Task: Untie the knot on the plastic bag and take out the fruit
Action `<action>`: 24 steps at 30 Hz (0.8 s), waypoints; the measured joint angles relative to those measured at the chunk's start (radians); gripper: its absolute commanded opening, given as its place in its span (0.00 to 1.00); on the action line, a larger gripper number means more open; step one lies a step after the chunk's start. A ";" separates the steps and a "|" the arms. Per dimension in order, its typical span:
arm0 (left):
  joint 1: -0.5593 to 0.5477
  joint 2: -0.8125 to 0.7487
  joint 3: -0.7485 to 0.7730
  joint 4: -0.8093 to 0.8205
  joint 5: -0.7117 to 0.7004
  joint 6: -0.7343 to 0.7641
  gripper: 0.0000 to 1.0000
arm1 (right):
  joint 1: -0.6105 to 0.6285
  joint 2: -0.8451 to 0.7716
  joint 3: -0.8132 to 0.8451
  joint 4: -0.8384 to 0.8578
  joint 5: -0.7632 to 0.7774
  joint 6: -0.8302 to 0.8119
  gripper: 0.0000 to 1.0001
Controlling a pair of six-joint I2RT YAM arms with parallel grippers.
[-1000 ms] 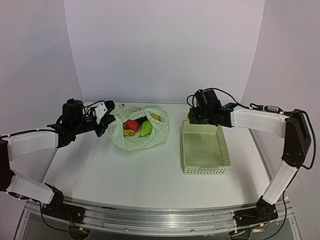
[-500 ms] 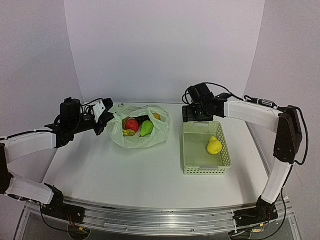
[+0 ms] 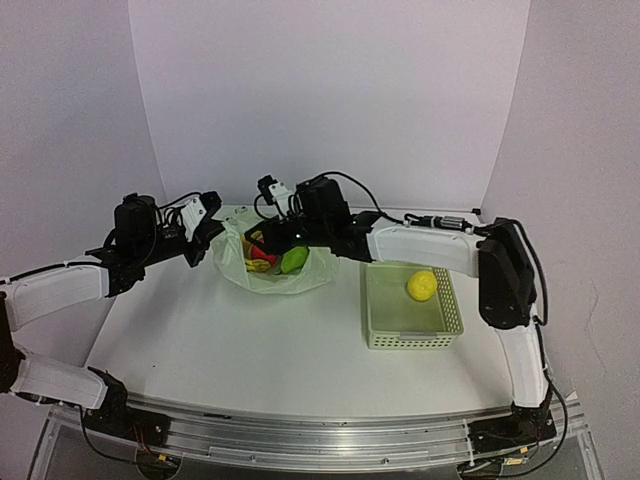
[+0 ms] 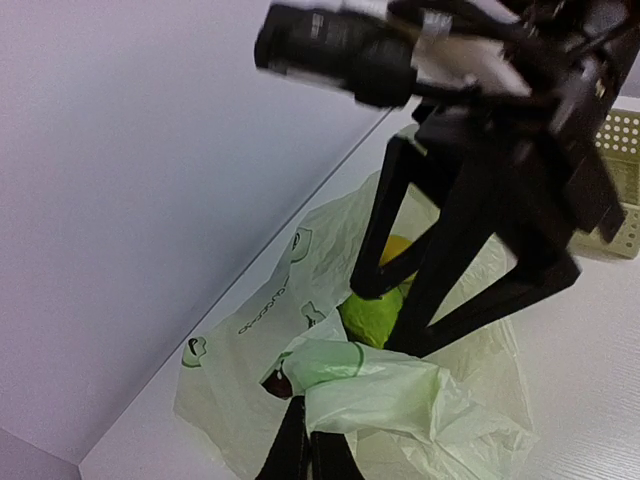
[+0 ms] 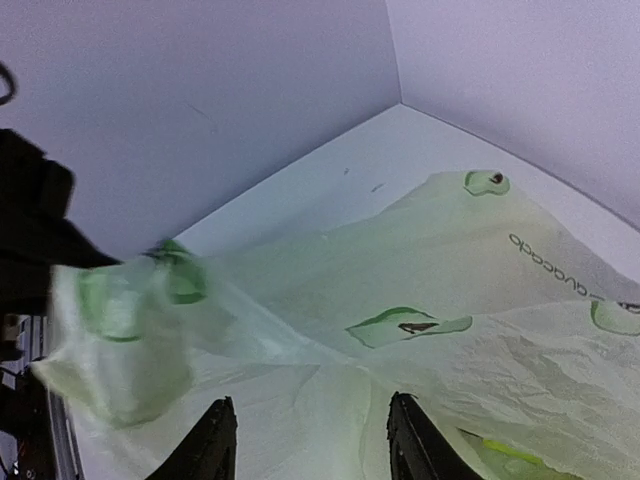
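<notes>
Pinching plastic bag (image 4: 400, 400): left jaws.

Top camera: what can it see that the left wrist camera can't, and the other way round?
Only the top camera shows the yellow fruit lying in the basket. Only the left wrist camera shows the little pictures and writing printed on the bag, and a close-up of the left gripper shut on its edge. Both show the bag, the green pear inside it, and the right gripper, open, held above the bag.
</notes>
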 measured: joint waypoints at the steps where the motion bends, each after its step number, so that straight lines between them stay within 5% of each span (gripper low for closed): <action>1: 0.000 0.000 0.000 -0.002 0.000 -0.005 0.00 | -0.005 0.031 0.015 0.004 0.003 0.027 0.45; 10: 0.000 -0.002 0.000 -0.044 0.019 -0.081 0.00 | -0.031 0.192 0.057 0.000 0.109 0.189 0.43; 16: -0.001 -0.005 -0.012 -0.041 0.063 -0.096 0.00 | -0.030 0.277 0.156 -0.077 0.280 0.234 0.63; 24: -0.017 -0.004 -0.027 -0.024 0.096 -0.097 0.00 | -0.027 0.280 0.161 -0.198 0.487 0.286 0.74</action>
